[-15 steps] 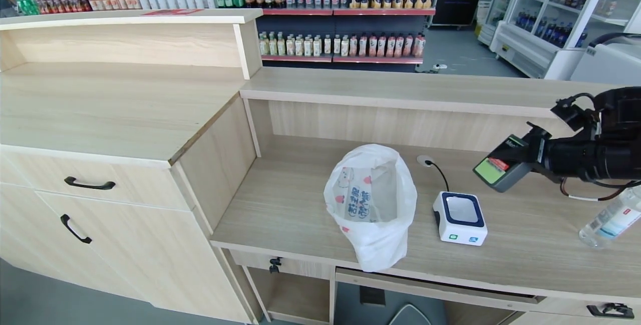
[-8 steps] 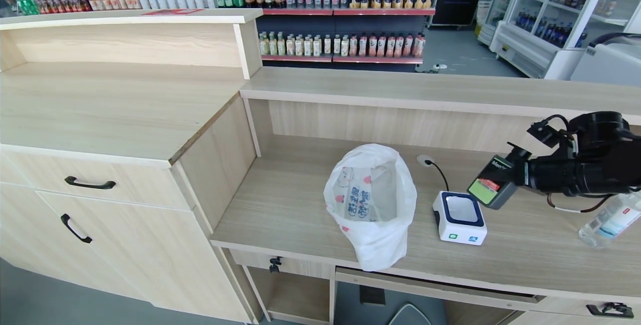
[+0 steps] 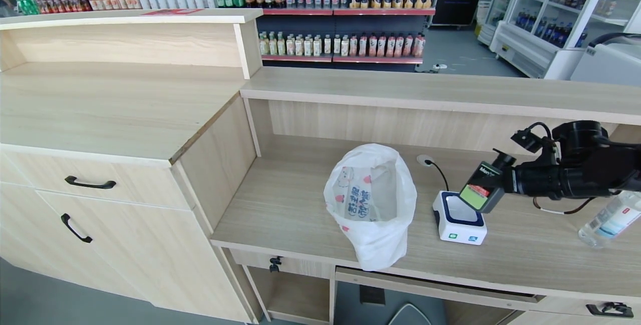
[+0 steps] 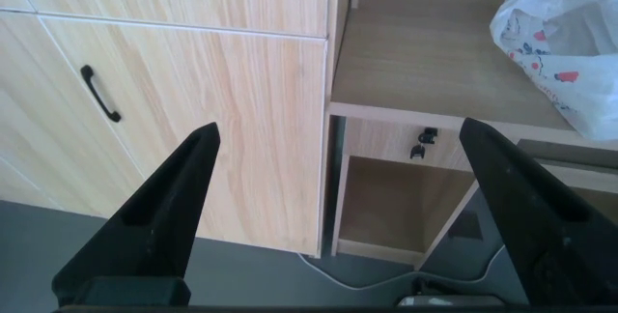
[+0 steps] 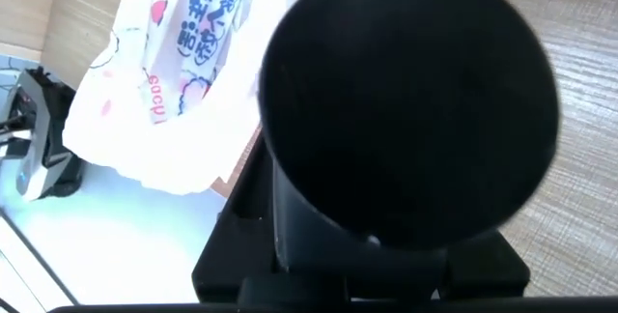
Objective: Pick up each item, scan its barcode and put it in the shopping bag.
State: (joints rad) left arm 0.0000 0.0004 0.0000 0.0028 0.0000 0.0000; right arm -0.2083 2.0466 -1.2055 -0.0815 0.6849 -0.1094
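Clamped between the fingers of the right claw is a dark container, held just above the scanner and at its far right corner. The container is tilted so that its green and red label is turned up towards the head camera, a pose judged to serve the reading of the barcode. The barcode itself cannot be made out. In the right wrist view the container's end is shown as a round, matt black disc, though its body is flat and box-shaped.

The scanner is a small white box with rounded corners and a pale, dark-framed window tilted upward. A thin black cable is led from behind it into a hole in the counter, which is of pale wood-grain laminate.

Just to the left of the scanner the shopping bag is stood with its mouth open, presumably so that scanned goods can be dropped in. It is made of thin, crinkled, translucent white plastic printed with pink hearts. Well to the right of the scanner a clear plastic bottle is stood upright, judged to be awaiting its turn.

The left claw is spread wide with nothing held, high before the cupboard far left of the scanner.
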